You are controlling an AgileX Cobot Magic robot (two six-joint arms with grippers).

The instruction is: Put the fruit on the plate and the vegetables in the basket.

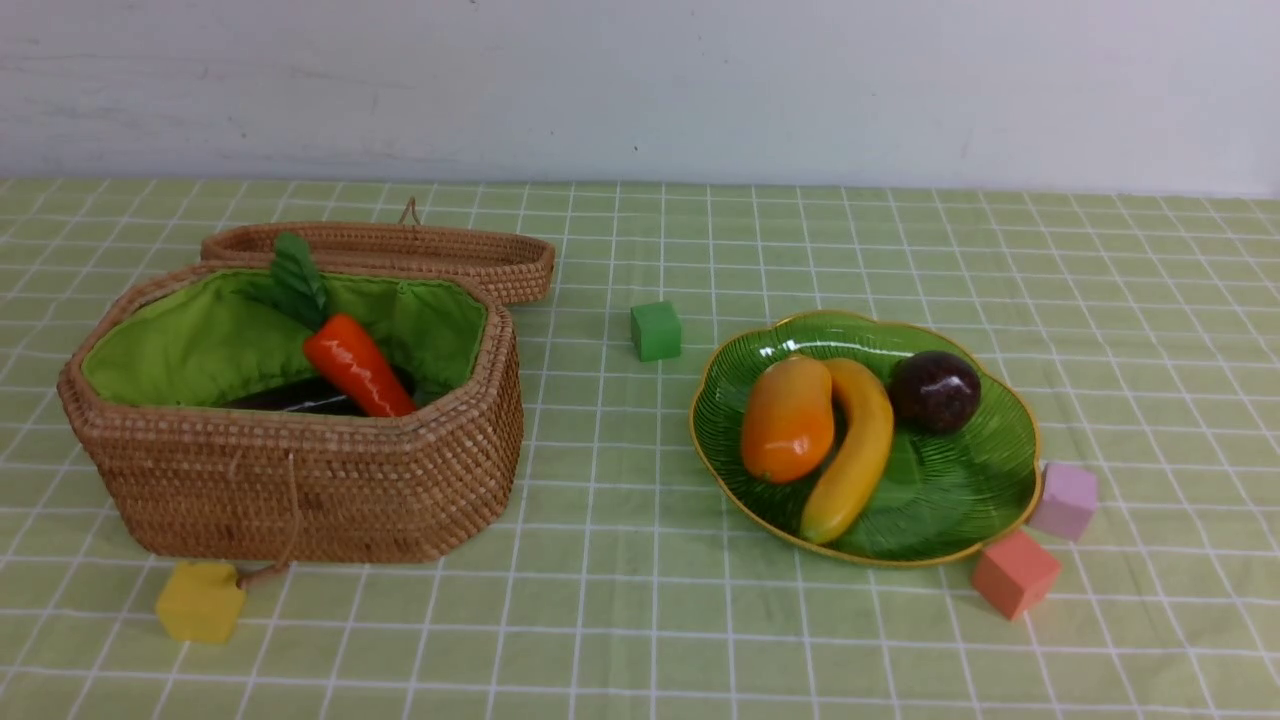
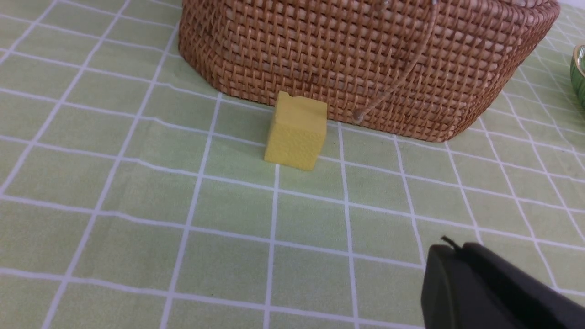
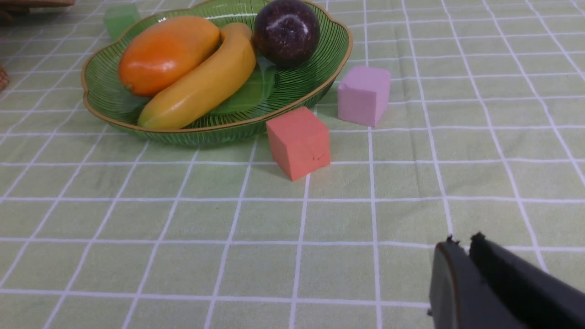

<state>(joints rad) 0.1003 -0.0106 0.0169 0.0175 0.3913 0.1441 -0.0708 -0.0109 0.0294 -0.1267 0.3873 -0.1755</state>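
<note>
the glossy yellow banana (image 1: 850, 450), plump orange mango (image 1: 787, 417) and dark-purple mangosteen (image 1: 935, 391) lie on the ribbed green glass plate (image 1: 960, 500). the orange-red carrot (image 1: 357, 365) leans inside the green-lined brown wicker basket (image 1: 300, 480). the left tool (image 2: 450, 265) and right tool (image 3: 461, 260) are clenched, empty, above the counter (image 1: 640, 620).

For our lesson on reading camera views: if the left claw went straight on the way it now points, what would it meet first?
Probably the small yellow foam cube, with the brown woven wicker basket right behind it. The shut left claw sits off to one side, so it might pass the cube.
</note>
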